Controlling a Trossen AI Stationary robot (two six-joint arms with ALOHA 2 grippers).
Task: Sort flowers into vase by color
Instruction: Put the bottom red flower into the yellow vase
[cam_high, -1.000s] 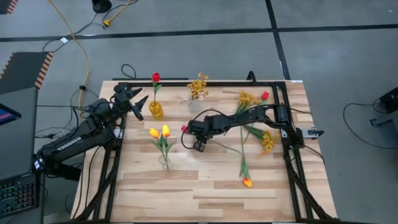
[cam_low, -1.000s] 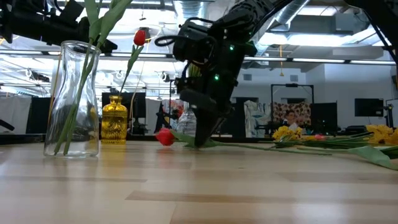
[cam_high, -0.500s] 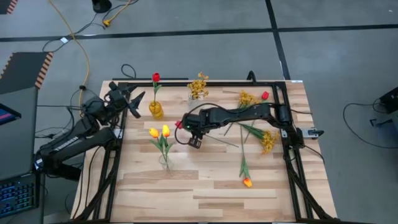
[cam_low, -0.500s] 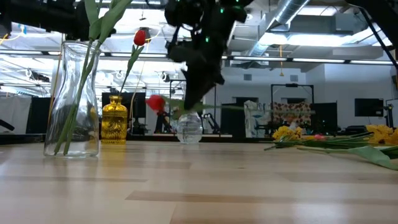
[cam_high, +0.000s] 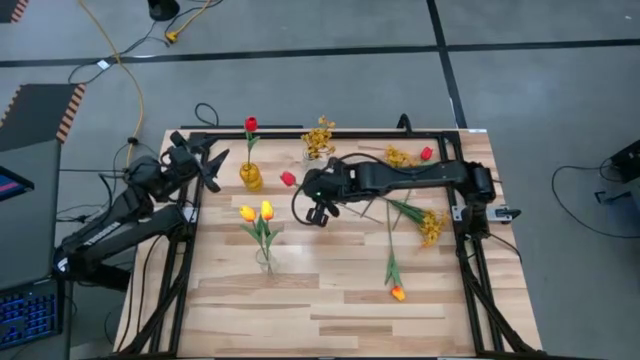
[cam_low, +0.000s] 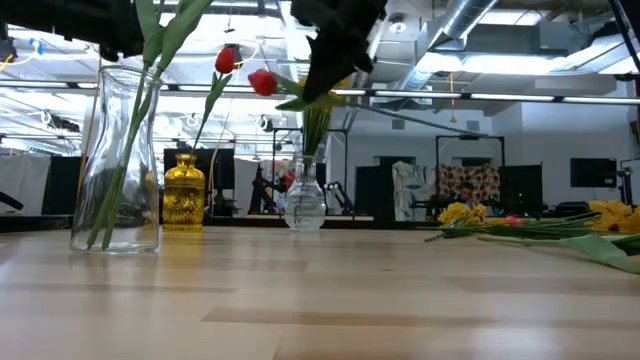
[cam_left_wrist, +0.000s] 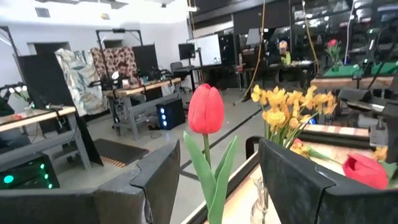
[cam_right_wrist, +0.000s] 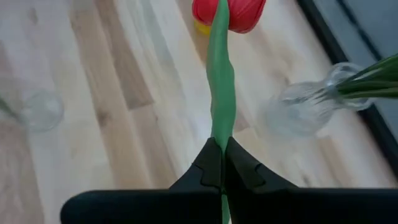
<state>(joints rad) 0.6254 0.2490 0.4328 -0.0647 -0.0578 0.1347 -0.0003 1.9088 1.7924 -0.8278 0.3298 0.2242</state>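
While the right pincer (cam_right_wrist: 219, 163) clamps a red tulip (cam_right_wrist: 229, 12), another fills the yellow vase (cam_high: 250, 177).

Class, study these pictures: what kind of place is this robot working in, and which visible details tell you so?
Probably a robotics lab or workshop. A pale wooden table stands on grey concrete floor crossed by a yellow cable; beyond it are work desks with equipment and exposed ceiling ducts.
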